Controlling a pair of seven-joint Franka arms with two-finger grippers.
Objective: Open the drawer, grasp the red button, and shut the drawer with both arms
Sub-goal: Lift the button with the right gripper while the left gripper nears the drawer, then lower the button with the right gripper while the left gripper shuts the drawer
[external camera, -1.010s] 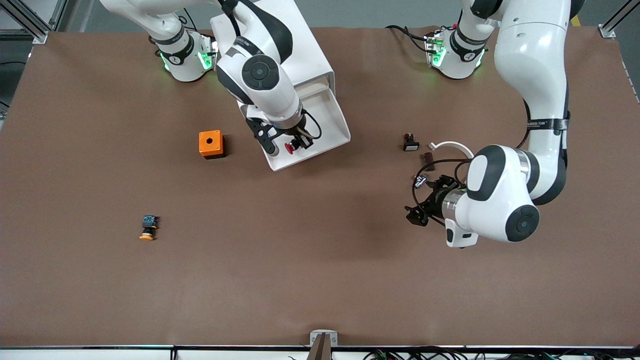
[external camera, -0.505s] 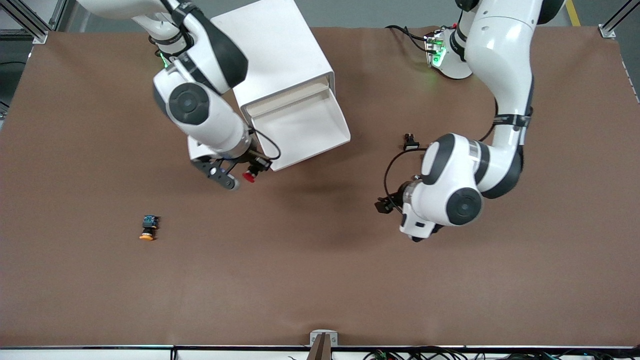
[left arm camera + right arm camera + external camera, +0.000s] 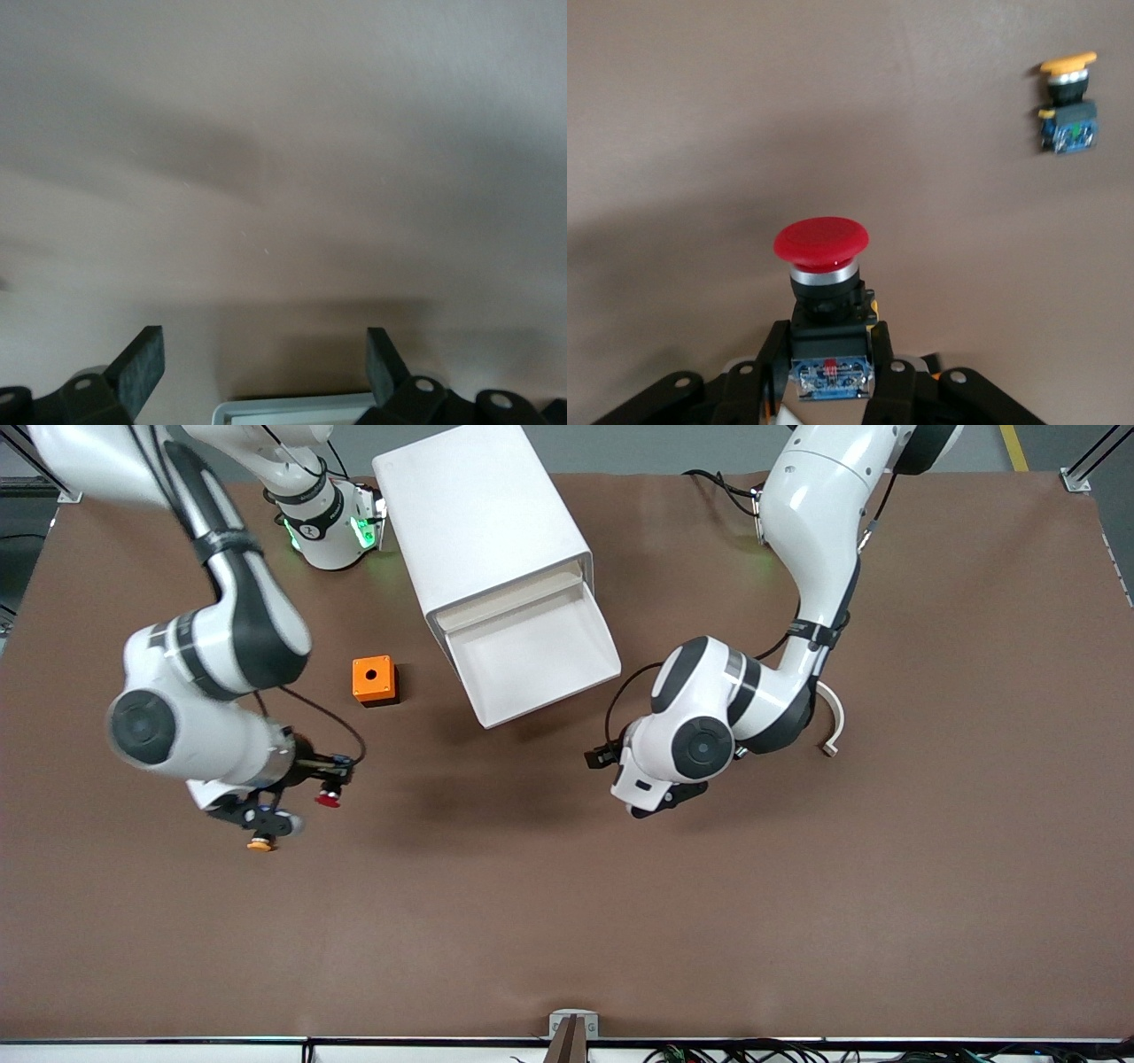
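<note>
Surface (image 3: 567, 921): matte brown sheet, smooth. Cabinet (image 3: 483, 522): boxy white plastic, set at an angle. Its drawer (image 3: 532, 657) is pulled out, a shallow white tray with a low front, nothing visible inside.

Right end effector (image 3: 306, 788): up over the surface toward the right arm's end, clenched on the button (image 3: 822, 266); glossy red mushroom cap, black body, bluish rear block pinched between the fingers (image 3: 879, 367).

Left end effector (image 3: 264, 367): over bare surface near the drawer's front, fingers spread, released, holding nothing.

Orange-yellow capped button (image 3: 1067, 102) lies on the surface close under the right end effector. Small orange box (image 3: 374, 680) with round hole beside the cabinet. White curved piece (image 3: 833, 726) by the left arm.
</note>
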